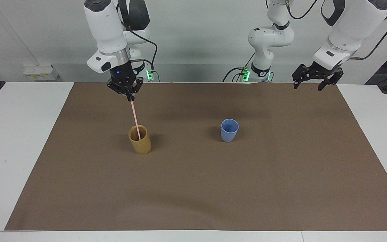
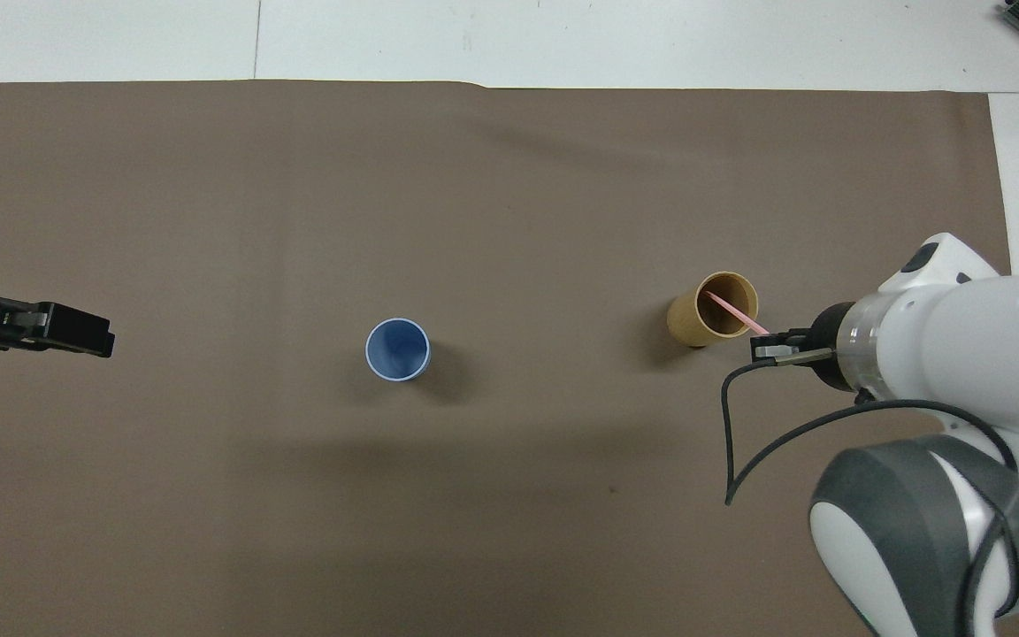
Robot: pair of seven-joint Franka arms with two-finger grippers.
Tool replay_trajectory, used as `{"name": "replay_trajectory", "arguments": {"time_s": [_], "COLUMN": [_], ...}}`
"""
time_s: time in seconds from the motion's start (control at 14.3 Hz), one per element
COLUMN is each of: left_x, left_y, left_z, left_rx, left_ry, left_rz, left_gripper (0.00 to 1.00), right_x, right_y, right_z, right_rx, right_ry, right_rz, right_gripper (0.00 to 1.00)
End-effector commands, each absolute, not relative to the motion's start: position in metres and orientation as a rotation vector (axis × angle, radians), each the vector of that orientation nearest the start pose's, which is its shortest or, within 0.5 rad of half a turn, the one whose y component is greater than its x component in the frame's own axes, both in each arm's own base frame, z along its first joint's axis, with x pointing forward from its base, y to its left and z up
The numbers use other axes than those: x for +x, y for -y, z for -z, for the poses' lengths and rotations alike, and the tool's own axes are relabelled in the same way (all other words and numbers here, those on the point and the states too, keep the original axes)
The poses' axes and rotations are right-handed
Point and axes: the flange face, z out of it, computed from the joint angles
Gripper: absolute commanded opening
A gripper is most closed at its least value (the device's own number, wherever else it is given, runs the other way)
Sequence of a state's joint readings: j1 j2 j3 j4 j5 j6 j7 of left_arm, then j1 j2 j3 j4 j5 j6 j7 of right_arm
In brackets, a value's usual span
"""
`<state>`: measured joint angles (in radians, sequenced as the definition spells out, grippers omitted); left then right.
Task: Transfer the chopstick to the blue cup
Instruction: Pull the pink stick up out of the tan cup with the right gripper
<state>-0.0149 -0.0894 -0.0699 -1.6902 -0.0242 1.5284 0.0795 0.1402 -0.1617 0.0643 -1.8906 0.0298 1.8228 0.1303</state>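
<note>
My right gripper [image 1: 128, 96] is shut on the top end of the pale pink chopstick [image 1: 135, 117] and holds it nearly upright over the tan wooden cup [image 1: 140, 144]. The stick's lower end is just inside that cup's mouth. In the overhead view the chopstick [image 2: 733, 313] runs from the tan cup [image 2: 685, 324] to the right gripper [image 2: 762, 347]. The light-blue cup [image 1: 229, 131] stands upright and empty beside the tan cup, toward the left arm's end of the table; it also shows in the overhead view [image 2: 397, 349]. My left gripper [image 1: 315, 84] is open and empty, and the left arm waits above the mat's edge.
A brown mat [image 1: 193, 188] covers most of the white table [image 1: 18, 141]. The left gripper [image 2: 94, 329] shows at the edge of the overhead view. The arms' bases and cables stand at the robots' end of the table.
</note>
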Motion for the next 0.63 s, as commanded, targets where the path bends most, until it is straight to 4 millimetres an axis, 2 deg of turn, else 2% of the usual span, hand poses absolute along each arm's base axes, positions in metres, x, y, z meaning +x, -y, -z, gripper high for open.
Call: {"name": "replay_trajectory", "arguments": {"time_s": [0.0,0.28,0.56], "left_x": [0.522,0.522,0.520], "left_y": [0.046,0.048,0.048], "left_z": [-0.627,-0.628,-0.628], "left_rx": [-3.121,-3.123,-3.124], "left_ry": [-0.292,-0.293,-0.293], "left_rz": [-0.106,-0.104,-0.113], "left_gripper": [1.00,1.00,1.00], "right_x": [0.515,0.507,0.497], "right_y": [-0.108,-0.113,-0.120], "right_z": [-0.603,-0.640,-0.663], "right_rx": [-3.088,-3.087,-3.088], "right_ry": [0.116,0.140,0.162], "right_rz": [0.108,0.088,0.059], "right_gripper": [0.00,0.00,0.00]}}
